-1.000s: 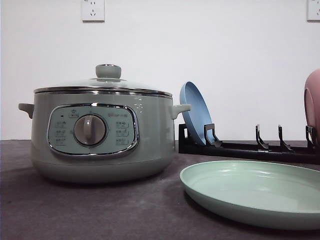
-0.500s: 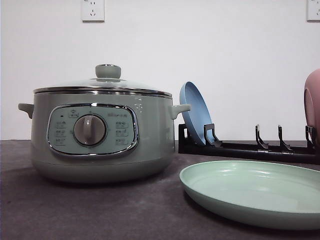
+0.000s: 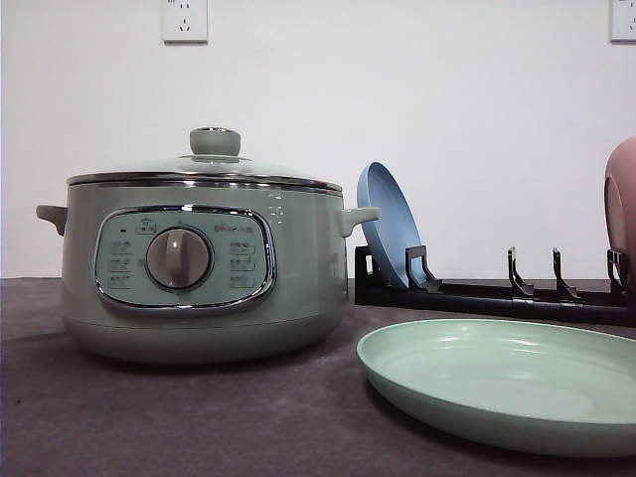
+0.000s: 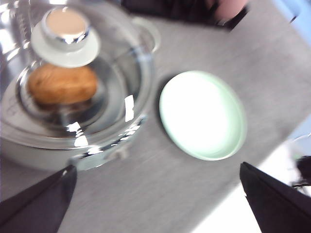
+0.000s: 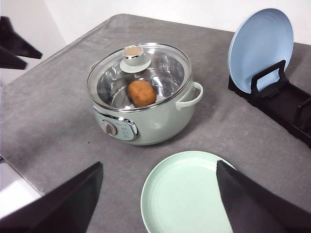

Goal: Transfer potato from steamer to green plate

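Presently the potato (image 5: 142,92) lies inside the steamer (image 3: 204,268) under its glass lid (image 5: 138,77), with the green plate (image 3: 507,383) just beside the steamer on the grey worktop (image 5: 58,116). Left gripper (image 4: 160,204) and right gripper (image 5: 160,204) both hover high, fingers spread, holding nothing. Advice: take the lid knob (image 4: 64,23) squarely from above and lift straight up, then set the lid away from the plate.
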You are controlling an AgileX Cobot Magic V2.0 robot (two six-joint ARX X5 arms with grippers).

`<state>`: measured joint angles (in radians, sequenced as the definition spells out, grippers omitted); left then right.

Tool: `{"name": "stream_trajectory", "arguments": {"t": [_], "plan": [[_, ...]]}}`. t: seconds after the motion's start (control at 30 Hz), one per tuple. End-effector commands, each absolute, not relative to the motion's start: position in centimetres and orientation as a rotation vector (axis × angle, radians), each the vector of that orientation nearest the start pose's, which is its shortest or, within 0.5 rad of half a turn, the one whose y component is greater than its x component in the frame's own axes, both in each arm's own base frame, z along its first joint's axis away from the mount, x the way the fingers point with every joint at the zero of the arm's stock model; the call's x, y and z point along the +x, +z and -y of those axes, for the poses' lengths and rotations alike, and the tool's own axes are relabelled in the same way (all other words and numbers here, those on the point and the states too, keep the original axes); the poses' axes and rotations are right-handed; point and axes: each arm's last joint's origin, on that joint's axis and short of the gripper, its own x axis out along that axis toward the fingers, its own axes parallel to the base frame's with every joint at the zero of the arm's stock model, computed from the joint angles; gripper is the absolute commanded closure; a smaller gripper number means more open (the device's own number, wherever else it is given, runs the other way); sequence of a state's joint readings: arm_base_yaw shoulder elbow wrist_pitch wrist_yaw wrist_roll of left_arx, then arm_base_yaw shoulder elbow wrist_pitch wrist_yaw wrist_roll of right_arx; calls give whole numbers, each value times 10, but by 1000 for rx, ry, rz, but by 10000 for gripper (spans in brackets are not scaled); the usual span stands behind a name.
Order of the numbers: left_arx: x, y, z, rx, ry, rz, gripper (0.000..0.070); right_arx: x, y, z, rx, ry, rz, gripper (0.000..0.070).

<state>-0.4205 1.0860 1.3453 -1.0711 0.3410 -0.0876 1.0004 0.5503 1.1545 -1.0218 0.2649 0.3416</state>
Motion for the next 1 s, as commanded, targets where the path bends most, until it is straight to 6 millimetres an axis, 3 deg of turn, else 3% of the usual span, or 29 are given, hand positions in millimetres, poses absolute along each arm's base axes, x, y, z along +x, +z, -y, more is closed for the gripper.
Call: {"name": "stream_trajectory", "arguments": {"t": [0.0,0.3,0.57,0.77,0.97], "plan": [[176,395,90,-10,-665,-859,0,33,393,-38,81,658,-459,232],[244,392,123,102,-542,-941,0,33,393,-38,81,657,-459,232],[302,367,152,209,-493,-963,0,33,392,-38,70,644,-468,232],[323,355,165,205,-503,-914,0,32,387,-35,32,597,-501,232],[325,353,169,215,-495,-906,0,32,384,-33,23,582,-527,232]]}}
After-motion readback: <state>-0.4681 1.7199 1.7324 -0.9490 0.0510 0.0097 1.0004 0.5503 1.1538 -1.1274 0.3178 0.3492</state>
